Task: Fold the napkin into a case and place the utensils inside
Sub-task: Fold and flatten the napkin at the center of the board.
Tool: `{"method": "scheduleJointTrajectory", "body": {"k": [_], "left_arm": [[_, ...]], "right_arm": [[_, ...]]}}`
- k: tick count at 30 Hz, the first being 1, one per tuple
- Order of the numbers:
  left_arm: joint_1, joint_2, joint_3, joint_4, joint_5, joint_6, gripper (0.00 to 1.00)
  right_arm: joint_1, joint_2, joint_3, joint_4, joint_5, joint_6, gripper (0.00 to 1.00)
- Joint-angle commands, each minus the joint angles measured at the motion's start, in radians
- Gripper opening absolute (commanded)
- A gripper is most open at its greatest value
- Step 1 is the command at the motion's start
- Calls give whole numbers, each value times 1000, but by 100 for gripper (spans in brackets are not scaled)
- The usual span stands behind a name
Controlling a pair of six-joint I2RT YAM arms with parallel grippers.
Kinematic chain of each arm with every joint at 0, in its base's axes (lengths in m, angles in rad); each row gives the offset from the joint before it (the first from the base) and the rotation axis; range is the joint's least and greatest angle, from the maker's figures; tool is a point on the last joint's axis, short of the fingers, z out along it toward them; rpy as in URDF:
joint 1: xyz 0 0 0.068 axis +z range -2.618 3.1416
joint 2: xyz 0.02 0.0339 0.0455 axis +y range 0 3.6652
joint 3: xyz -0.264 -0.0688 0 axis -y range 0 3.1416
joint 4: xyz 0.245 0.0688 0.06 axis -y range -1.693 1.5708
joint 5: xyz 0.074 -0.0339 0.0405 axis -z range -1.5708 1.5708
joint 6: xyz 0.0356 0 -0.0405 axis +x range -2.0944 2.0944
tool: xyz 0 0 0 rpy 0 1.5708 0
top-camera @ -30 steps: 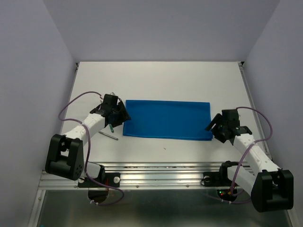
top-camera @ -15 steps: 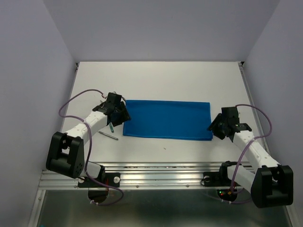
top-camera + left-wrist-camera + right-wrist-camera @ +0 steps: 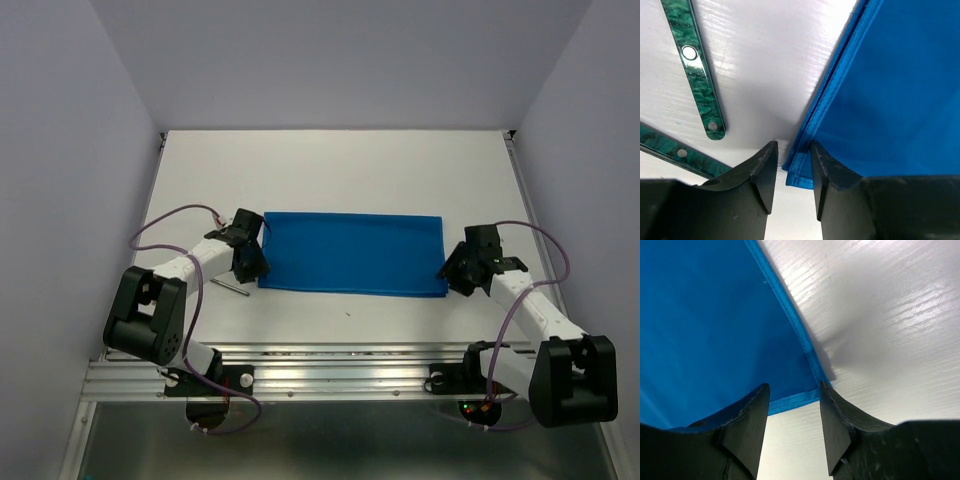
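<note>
Napkin [image 3: 352,254]: bright blue, plain, lay flat mid-counter [image 3: 340,170] as a wide folded rectangle, with stacked hemmed edges at its near-left corner. Utensils [image 3: 692,65]: two green marbled riveted handles lay just left of that corner, clear of the cloth and angled apart.

The napkin [image 3: 350,253] lay flat at the middle of the table [image 3: 350,170]. The left gripper [image 3: 792,147] straddled its near left corner, the right gripper [image 3: 793,387] its near right corner. The utensils [image 3: 692,65] lay just left of the napkin, seemingly apart from it.
</note>
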Motion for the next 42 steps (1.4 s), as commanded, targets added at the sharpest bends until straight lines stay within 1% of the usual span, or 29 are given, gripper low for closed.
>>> {"method": "scheduleJointTrajectory", "body": {"k": [1,2,4,5,8,14,19,21,22,23,25,27,28,31,35,39,40,42], "left_arm": [[-13,-2,-28,-11,19,-4,39],[-16,-1,-28,-5,22,-4,30],[-22,12,-22,-5,24,0,22],[-22,16,-19,-5,27,3,12],[-22,27,-12,-6,27,5,0],[-22,30,-2,-8,20,0,0],[-22,32,-5,-2,17,0,0],[-22,32,-8,4,22,-1,0],[-22,29,-10,9,30,-3,0],[-22,30,-16,14,36,-3,0],[-23,26,-24,20,54,-3,0],[-30,21,-27,24,59,-3,0],[-33,19,-27,23,57,-8,0],[-51,15,-28,27,63,-21,0],[-85,15,-31,27,70,-40,0],[-112,-7,-45,15,74,-61,0],[-117,-13,-48,12,74,-64,0],[-120,-39,-62,4,64,-72,0]], "right_arm": [[-4,27,57,-3,30,-30,50],[-4,35,68,-8,35,-33,50],[-4,58,71,-12,38,-38,49],[-4,66,71,-11,36,-39,49],[-4,92,71,-9,33,-42,49],[-4,168,77,-6,16,-56,49],[-4,205,83,-4,1,-67,50],[-4,216,86,-6,-5,-68,49],[-4,225,88,-5,-7,-70,46],[-4,230,88,-6,-2,-67,38],[-4,231,91,-9,8,-59,27],[-4,228,94,-15,47,-47,23],[-4,230,97,-24,76,-32,17],[-4,233,101,-41,105,-9,8],[-4,231,107,-63,163,22,5],[-4,227,120,-83,205,42,6],[-4,227,123,-90,208,45,7],[-4,227,123,-87,202,41,16]]}}
